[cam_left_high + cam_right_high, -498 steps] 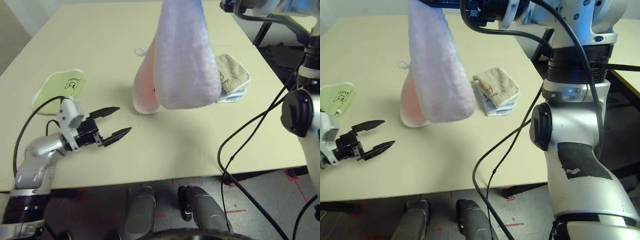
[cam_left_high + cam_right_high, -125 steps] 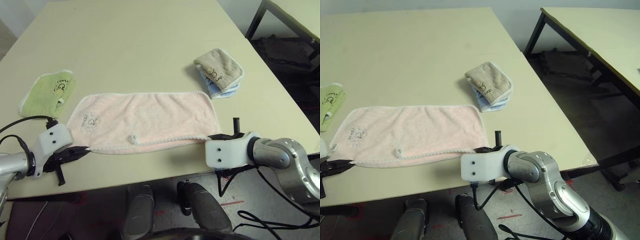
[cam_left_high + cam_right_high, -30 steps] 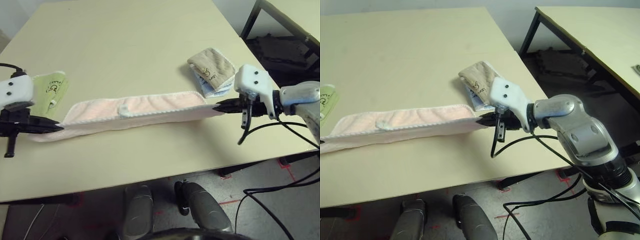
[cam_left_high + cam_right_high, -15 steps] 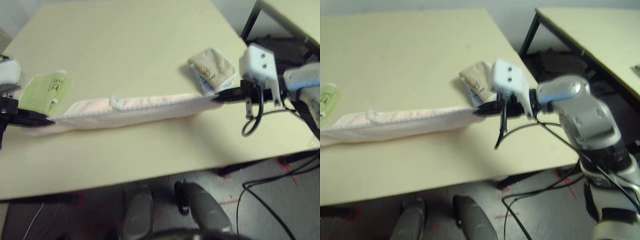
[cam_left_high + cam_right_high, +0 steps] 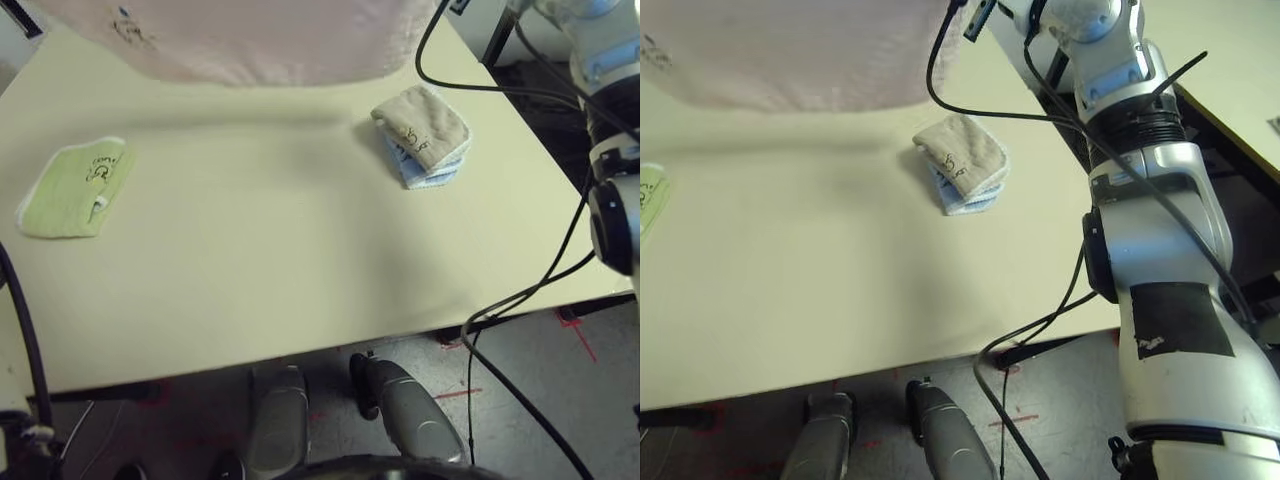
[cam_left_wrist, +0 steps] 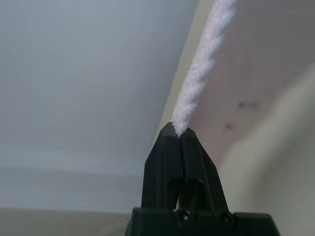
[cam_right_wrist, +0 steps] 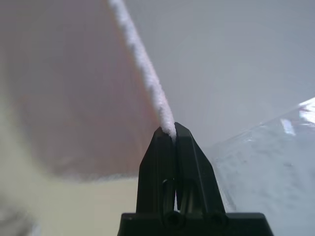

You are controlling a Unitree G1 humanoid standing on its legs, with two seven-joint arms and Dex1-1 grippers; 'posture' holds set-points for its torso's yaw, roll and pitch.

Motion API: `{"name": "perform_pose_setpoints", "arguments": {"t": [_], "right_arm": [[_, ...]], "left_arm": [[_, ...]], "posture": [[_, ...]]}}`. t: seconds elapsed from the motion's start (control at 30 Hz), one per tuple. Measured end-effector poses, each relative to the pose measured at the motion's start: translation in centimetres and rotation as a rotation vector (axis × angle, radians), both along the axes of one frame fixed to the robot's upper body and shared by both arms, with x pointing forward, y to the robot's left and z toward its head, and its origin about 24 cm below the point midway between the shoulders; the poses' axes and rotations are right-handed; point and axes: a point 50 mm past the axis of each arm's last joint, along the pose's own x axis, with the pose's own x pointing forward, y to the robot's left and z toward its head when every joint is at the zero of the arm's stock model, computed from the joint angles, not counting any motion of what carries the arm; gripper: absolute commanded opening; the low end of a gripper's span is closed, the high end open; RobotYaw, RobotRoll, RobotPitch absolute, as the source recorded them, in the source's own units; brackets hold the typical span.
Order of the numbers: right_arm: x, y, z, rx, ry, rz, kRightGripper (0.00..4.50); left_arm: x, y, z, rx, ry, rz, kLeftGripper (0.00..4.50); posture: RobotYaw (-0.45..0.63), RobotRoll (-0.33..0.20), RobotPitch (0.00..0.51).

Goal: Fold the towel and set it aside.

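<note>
The pink towel (image 5: 250, 40) hangs spread in the air above the far part of the tabletop (image 5: 280, 250), its lower hem clear of the surface and casting a soft shadow band across the tabletop beneath it. A dark embroidered logo (image 5: 133, 30) shows near its left end. The hem curves up at both lower corners toward the two held ends.

The left tool (image 6: 177, 132) is closed, its two black fingers pinched together on one fluffy white-edged corner of the towel, which rises from the fingertips as a narrow edge with the pink cloth spreading out beside it. The right tool (image 7: 167, 132) is likewise closed on the opposite corner, the stitched edge running straight out of the pinch and the pink sheet hanging away to one side of it.

On the tabletop, near the left edge, lies a small light-green folded towel (image 5: 70, 188) with white trim and a dark logo. Toward the right edge and the far right corner sits a tan folded towel (image 5: 422, 125) stacked on a blue folded towel (image 5: 425, 172); both lie flat and well apart from the green one, with bare tabletop between them.

The right arm (image 5: 1140, 160) rises at the tabletop's right edge, black cables (image 5: 1040, 330) looping from it down past the near right corner.
</note>
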Motion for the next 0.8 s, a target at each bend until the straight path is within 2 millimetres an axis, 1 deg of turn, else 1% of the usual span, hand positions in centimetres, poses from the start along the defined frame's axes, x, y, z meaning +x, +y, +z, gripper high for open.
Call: {"name": "perform_pose_setpoints", "arguments": {"t": [0.07,0.1,0.13,0.17,0.2,0.3,0.37,0.43,0.5,0.57,0.7,0.8], "right_arm": [[-0.8,-0.1,-5.4,-0.049,0.142,0.101,0.0],[-1.5,-0.2,-8.2,-0.065,0.228,0.143,0.0],[-2.1,-0.1,-9.9,-0.077,0.279,0.175,0.0],[-2.9,-0.1,-11.0,-0.087,0.327,0.201,0.0],[-4.5,-0.3,-12.0,-0.1,0.376,0.245,0.0],[-8.3,-0.1,-13.7,-0.146,0.464,0.377,0.0],[-10.6,-0.4,-15.0,-0.184,0.54,0.441,0.0],[-12.1,-0.8,-16.2,-0.22,0.616,0.479,0.0],[-12.9,-1.4,-16.8,-0.252,0.666,0.491,0.0],[-13.0,-1.8,-16.9,-0.258,0.701,0.482,0.0],[-13.0,-2.4,-16.9,-0.26,0.75,0.46,0.0],[-13.3,-2.7,-17.5,-0.265,0.812,0.451,0.0]], "left_arm": [[-0.1,1.3,-3.8,0.027,0.174,-0.013,0.04],[-0.1,1.7,-6.0,0.025,0.271,-0.028,0.04],[-0.2,2.2,-7.5,0.018,0.34,-0.032,0.04],[-0.5,2.5,-8.9,0.006,0.402,-0.048,0.04],[-1.4,3.2,-10.6,-0.018,0.476,-0.074,0.04],[-4.2,4.9,-13.8,-0.089,0.641,-0.106,0.04],[-6.6,5.5,-15.6,-0.158,0.749,-0.145,0.04],[-8.9,5.8,-17.8,-0.255,0.873,-0.16,0.04],[-11.1,5.4,-19.5,-0.338,0.991,-0.17,0.04],[-13.2,4.6,-20.0,-0.39,1.064,-0.16,0.04],[-15.4,3.2,-20.1,-0.445,1.1,-0.14,0.04],[-16.9,2.3,-20.4,-0.487,1.129,-0.119,0.04]], "posture": [[-0.09,0.0,0.191],[-0.09,0.0,0.191],[-0.1,0.0,0.194],[-0.09,0.0,0.197],[-0.09,0.0,0.197],[-0.08,0.0,0.2],[-0.07,0.0,0.199],[-0.06,0.0,0.196],[-0.06,0.0,0.194],[-0.06,0.0,0.194],[-0.05,0.0,0.195],[-0.05,0.0,0.194]]}}
